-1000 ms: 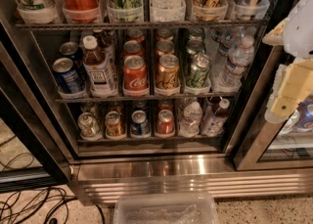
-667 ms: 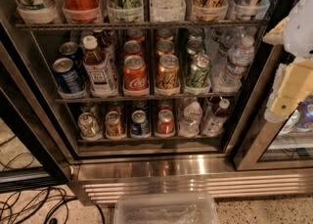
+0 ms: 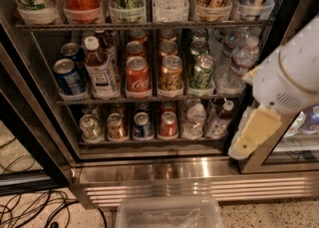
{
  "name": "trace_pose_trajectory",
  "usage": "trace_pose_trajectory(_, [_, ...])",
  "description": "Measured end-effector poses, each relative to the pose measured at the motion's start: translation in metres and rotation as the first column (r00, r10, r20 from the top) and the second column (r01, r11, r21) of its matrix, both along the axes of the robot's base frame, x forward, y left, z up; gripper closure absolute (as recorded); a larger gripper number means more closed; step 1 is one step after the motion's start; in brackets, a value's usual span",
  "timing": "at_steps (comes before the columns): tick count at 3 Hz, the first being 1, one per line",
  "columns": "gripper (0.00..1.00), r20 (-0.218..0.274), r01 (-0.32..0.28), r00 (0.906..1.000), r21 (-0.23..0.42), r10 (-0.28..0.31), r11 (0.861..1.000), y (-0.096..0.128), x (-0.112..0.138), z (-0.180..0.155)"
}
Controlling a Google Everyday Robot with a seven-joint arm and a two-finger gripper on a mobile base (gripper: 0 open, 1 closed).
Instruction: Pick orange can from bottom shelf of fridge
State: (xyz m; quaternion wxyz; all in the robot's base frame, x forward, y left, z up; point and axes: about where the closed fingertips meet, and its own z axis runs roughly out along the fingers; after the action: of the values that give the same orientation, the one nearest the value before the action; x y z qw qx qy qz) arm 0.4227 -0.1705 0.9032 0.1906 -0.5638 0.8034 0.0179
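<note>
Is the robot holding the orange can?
No, the orange can sits on the bottom shelf while the gripper hangs apart, far to its right.

A silver can (image 3: 90, 126) and blue can (image 3: 142, 125) crowd the orange can (image 3: 117, 126); claw (image 3: 245, 142) hangs outside, right.

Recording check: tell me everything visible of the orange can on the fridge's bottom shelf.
The orange can is a small soda can with amber-orange, golden-brown metallic sides and a silver top. It stands upright at the front of the second lane from the left on the bottom shelf, between a silvery can and a blue can. Nothing grips it: the tool hangs well off to the right, in front of the door frame.
</note>
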Motion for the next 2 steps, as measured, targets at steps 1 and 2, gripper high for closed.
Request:
trace_pose_trajectory(1, [0.0, -0.013, 0.026, 0.9996, 0.065, -0.025, 0.998, 0.028, -0.013, -0.057])
trace_pose_trajectory(2, [0.0, -0.022, 0.003, 0.9997, 0.124, 0.0, 0.992, 0.065, -0.01, -0.117])
